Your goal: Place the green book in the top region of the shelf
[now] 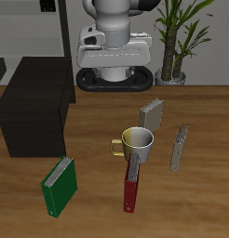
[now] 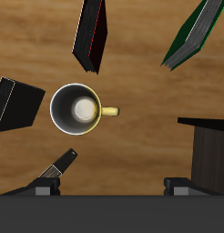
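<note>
The green book (image 1: 60, 185) stands near the table's front edge, beside the front corner of the shelf (image 1: 34, 107), a large matte black cabinet. In the wrist view the green book (image 2: 196, 36) shows tilted, and a corner of the shelf (image 2: 209, 146) shows too. My gripper (image 2: 112, 187) is open and empty, high above the table over the white-and-yellow mug (image 2: 77, 109). Its fingertips (image 2: 45, 185) stand wide apart. In the exterior view the gripper is hard to make out on the white arm (image 1: 112, 51).
The mug (image 1: 137, 141) stands mid-table. A dark red book (image 1: 132, 186) stands just in front of it. Two grey books (image 1: 154, 116) (image 1: 179, 147) stand beside the mug. A potted plant (image 1: 172, 65) and a grey rack (image 1: 33, 28) are at the back.
</note>
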Controlling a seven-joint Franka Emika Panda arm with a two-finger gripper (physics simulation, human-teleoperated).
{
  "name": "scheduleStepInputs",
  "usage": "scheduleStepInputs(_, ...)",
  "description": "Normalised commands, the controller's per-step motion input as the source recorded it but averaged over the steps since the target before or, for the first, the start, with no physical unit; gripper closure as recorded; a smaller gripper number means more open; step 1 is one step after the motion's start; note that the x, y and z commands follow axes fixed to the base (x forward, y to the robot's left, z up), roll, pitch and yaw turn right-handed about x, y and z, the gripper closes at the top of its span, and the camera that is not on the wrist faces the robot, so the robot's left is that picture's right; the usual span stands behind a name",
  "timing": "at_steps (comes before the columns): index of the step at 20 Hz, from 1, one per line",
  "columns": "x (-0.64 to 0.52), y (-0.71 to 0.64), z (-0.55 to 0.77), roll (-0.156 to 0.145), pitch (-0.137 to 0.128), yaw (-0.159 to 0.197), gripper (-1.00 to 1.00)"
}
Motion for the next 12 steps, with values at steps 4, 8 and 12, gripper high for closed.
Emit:
scheduleStepInputs(4,0.2,-0.18,0.08,-0.044,-0.009,0.013,-1.0)
scheduleStepInputs(8,0.3,-0.35,0.24,-0.061,-0.028,-0.043,-1.0)
scheduleStepInputs(12,0.21,-0.26,0.21,-0.04,-0.052,0.01,-1.0)
